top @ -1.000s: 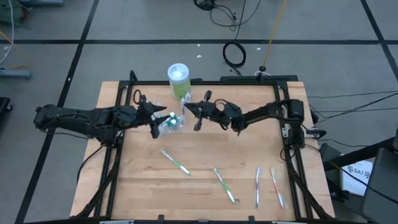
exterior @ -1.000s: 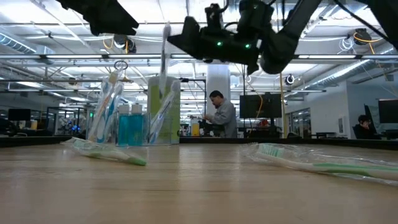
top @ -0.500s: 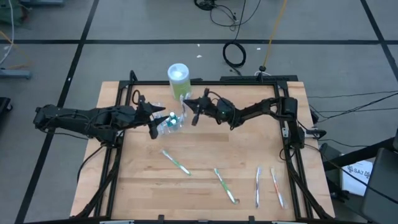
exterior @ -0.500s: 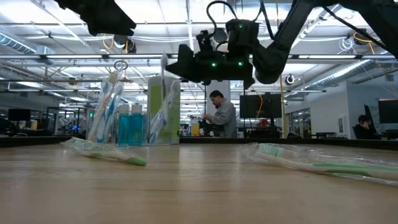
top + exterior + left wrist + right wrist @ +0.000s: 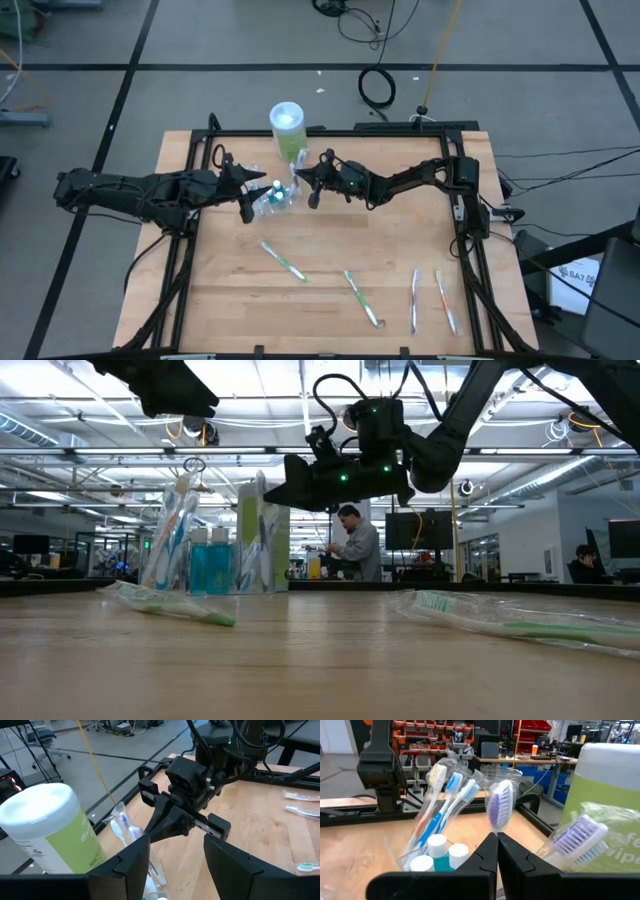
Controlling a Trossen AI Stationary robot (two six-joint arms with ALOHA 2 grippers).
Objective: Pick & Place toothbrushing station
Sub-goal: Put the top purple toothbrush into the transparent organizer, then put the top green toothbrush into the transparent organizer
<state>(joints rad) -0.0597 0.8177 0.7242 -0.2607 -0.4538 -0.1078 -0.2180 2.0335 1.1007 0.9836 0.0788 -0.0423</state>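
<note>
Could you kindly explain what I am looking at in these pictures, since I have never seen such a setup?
Two dark robot arms work at a wooden table. One camera looks straight down, one sits at table height, and one rides on each wrist. The left gripper stands open beside a clear plastic cup holding toothbrushes and small blue bottles. The right gripper, shut, pinches a wrapped toothbrush with purple bristles above that cup. Behind stands a green wipes canister. Four more wrapped toothbrushes lie loose nearer the front edge. A person sits in the room beyond.
</note>
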